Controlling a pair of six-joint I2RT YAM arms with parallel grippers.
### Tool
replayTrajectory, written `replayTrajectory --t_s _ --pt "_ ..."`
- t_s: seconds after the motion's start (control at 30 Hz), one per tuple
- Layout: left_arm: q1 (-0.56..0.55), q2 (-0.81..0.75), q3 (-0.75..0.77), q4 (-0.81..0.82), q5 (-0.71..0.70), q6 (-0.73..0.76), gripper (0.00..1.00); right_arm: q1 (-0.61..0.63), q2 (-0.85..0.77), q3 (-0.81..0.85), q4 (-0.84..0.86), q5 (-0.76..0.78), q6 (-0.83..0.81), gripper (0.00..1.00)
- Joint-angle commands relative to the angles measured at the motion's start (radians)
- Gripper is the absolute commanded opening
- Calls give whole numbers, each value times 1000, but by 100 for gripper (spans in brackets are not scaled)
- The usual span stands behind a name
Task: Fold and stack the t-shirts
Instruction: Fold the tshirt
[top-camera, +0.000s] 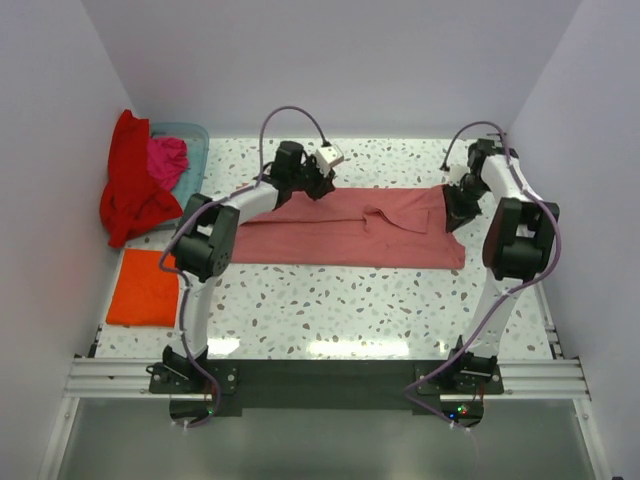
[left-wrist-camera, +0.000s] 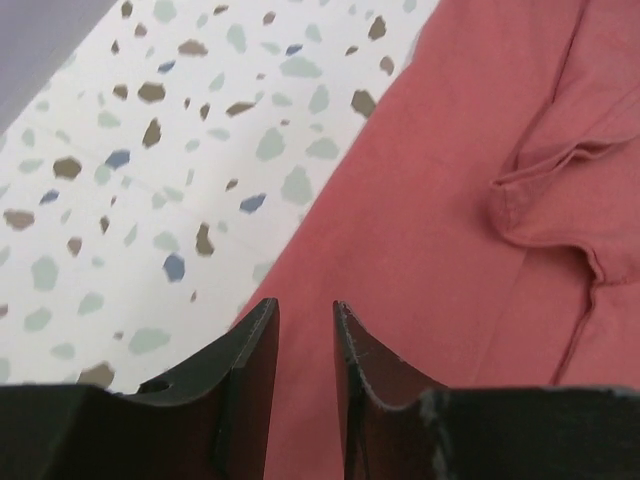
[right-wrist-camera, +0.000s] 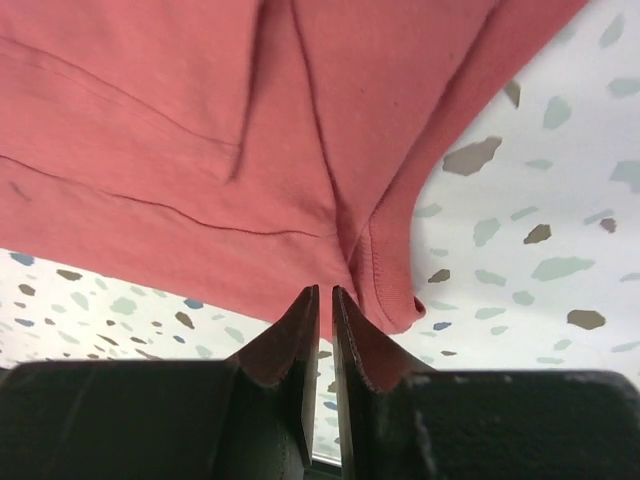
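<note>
A dusty rose-pink t-shirt lies in a long band across the table's middle, one sleeve flap folded onto it. My left gripper is at its far edge; in the left wrist view the jaws stand a little apart over the cloth. My right gripper is at the shirt's right end; in the right wrist view the jaws are almost closed above the cloth. A folded bright orange t-shirt lies at the left. Red and magenta t-shirts hang on the basket.
A pale blue plastic basket stands at the far left corner, against the wall. White walls close in the left, right and back. The speckled table has an aluminium rail along its near edge.
</note>
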Motion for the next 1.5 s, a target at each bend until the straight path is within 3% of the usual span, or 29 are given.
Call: replayTrajectory --t_s 0.0,0.1,0.23,0.47,0.67,0.9,1.1,1.47 --pt "25 -124 41 -231 102 -32 32 51 -12 110 -4 -41 -16 15" --pt "45 -137 60 -396 111 -86 30 85 25 179 18 -29 -2 14" --pt "73 -137 68 -499 193 -141 29 139 103 260 26 -20 9 14" --pt "-28 -68 173 -452 260 -193 24 200 114 265 42 -11 36 13" --pt "-121 78 346 -423 197 -251 22 188 78 240 43 23 36 13" --pt "-170 164 416 -404 131 -226 21 111 58 253 -9 -8 85 15" --pt "-191 196 427 -429 91 -190 20 78 65 173 -21 -67 118 29" --pt "-191 238 450 -380 34 -190 20 75 142 174 20 -124 173 37"
